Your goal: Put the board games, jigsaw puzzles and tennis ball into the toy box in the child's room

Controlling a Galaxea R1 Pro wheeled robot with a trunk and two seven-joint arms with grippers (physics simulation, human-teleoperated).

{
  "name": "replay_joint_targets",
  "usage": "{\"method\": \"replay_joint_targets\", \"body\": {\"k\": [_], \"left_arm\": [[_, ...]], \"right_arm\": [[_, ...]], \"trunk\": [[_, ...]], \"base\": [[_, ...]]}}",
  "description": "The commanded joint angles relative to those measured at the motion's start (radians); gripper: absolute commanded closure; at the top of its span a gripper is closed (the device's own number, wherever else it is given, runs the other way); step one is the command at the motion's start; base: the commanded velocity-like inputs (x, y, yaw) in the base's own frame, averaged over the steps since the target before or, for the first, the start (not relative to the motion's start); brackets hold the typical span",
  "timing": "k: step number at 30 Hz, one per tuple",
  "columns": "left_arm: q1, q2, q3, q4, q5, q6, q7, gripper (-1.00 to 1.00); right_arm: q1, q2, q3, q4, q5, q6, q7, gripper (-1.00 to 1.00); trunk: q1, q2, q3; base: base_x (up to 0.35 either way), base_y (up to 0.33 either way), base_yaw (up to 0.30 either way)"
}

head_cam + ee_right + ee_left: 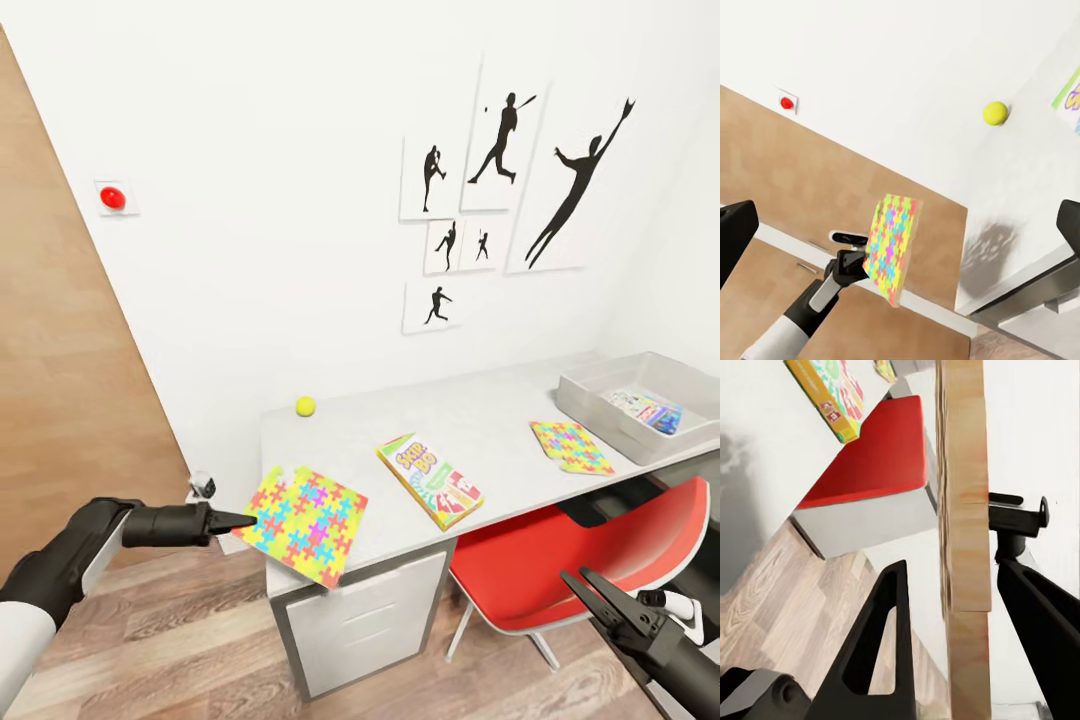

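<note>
My left gripper (243, 520) is shut on the edge of a multicolour jigsaw puzzle (305, 525), held tilted at the table's (470, 415) left front corner. In the left wrist view its plain wood-coloured face (964, 472) stands between the fingers. The right wrist view shows that puzzle (894, 247) clear of the table edge. The second puzzle (572, 446) lies near the toy box (605, 418), which holds a colourful flat box (648, 411). The SKIP-BO board game (430, 480) lies mid-table and the tennis ball (305, 406) rests by the wall. My right gripper (576, 577) hangs open, low at the right. The bed is out of view.
A red chair (590, 555) is tucked under the table beside the white drawer unit (370, 620). The brown door (60, 400) stands at the left, with a red wall knob (112, 197) beside it. Black sports posters (500, 200) hang above the table.
</note>
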Motion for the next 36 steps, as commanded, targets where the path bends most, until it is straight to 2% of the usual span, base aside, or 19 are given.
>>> {"method": "replay_joint_targets", "body": {"k": [1,4,7,10,18,25,36], "left_arm": [[-0.001,0.004,-0.003,-0.002,0.001,0.011,-0.013,1.00],[-0.001,0.017,-0.002,-0.010,0.001,0.013,-0.044,1.00],[-0.001,0.055,0.001,-0.015,0.004,0.014,-0.067,1.00],[-0.001,0.078,0.001,-0.020,0.007,0.013,-0.068,1.00],[0.000,0.105,0.005,-0.060,0.015,0.029,-0.068,1.00],[0.001,0.098,0.004,-0.128,0.013,0.075,-0.068,1.00],[0.001,0.103,0.006,-0.139,0.015,0.080,-0.068,1.00]], "right_arm": [[0.000,0.000,0.001,-0.001,-0.003,0.005,-0.002,-1.00],[-0.001,0.005,0.003,-0.001,-0.001,0.004,-0.003,-1.00],[-0.001,0.008,0.004,-0.001,0.001,0.002,-0.005,-1.00],[-0.002,0.010,0.006,-0.001,0.001,-0.002,-0.006,-1.00],[-0.002,0.013,0.006,-0.001,0.002,-0.010,-0.006,-1.00],[-0.002,0.013,0.005,-0.001,0.002,-0.011,-0.005,-1.00],[-0.002,0.013,-0.002,-0.001,-0.003,-0.012,0.000,-1.00]], "trunk": [[-0.004,0.007,0.002],[-0.015,0.028,0.012],[-0.027,0.049,0.021],[-0.038,0.070,0.030],[-0.069,0.126,0.056],[-0.096,0.175,0.077],[-0.138,0.252,0.112]], "base": [[0.000,0.000,0.000],[0.000,0.000,0.000],[0.000,0.000,0.000],[0.000,0.000,0.000],[0.000,0.000,0.000],[0.000,0.000,0.000],[0.000,0.000,0.000]]}}
